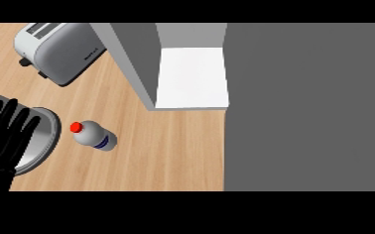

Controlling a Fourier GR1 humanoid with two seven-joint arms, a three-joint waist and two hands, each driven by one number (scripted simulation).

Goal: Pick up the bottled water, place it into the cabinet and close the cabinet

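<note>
The bottle (94,135) stands on the wooden counter (168,148) toward my eight o'clock, red cap (75,127) up, nothing touching it, so I judge the pick-up has not begun. My left hand (15,134) shows at the nine o'clock edge, fingers straight and spread wide, holding nothing, over the rim of a metal bowl (44,139) that sits just beside the bottle. My right hand is out of sight, so I cannot tell how its fingers stand. To do this step well, I would come at the bottle from its free side, away from the bowl, and curl the fingers round the pale body below the cap rather than at the cap itself; it looks light and tall, so a nudge could tip it or roll it against the bowl. Further off, at twelve o'clock, the cabinet (192,74) stands open, its white shelf (192,77) bare, and its grey door (132,64) swung out toward three o'clock, on the far side of the opening from the bottle. A toaster (62,49) sits at ten o'clock, well apart.
</note>
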